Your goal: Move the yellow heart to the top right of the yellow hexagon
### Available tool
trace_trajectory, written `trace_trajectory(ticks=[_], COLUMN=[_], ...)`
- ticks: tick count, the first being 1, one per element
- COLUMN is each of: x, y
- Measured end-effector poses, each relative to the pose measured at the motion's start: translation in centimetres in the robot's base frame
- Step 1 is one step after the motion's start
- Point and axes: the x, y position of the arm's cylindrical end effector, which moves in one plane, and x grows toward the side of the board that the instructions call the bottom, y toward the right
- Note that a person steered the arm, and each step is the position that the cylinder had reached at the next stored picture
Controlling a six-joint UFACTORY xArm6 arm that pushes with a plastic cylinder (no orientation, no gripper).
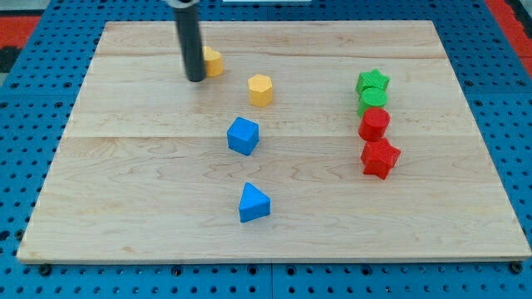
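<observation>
We are resting my tip (196, 79) on the wooden board (125, 191), touching the yellow heart (214, 61), which is sitting half hidden behind the rod, so we cannot tell its heading. The yellow hexagon (261, 90) is lying to its lower right, nothing between them; the blue blocks (243, 135) are waiting below.

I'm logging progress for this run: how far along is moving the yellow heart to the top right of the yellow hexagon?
Done: my tip has reached the yellow heart and sits against its left side, partly hiding it.
In hand: a push looks set up, toward the view's right.
Left: nearly everything. The heart lies up and left of the yellow hexagon; it must pass above the hexagon to its upper right.
</observation>
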Motion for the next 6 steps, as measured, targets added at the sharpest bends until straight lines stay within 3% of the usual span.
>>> trace_trajectory(ticks=[1, 3, 4, 5, 6], x=[-2.2, -2.6, -3.7, -0.4, 5.7], y=[-2.3, 10.9, 9.3, 3.6, 3.2])
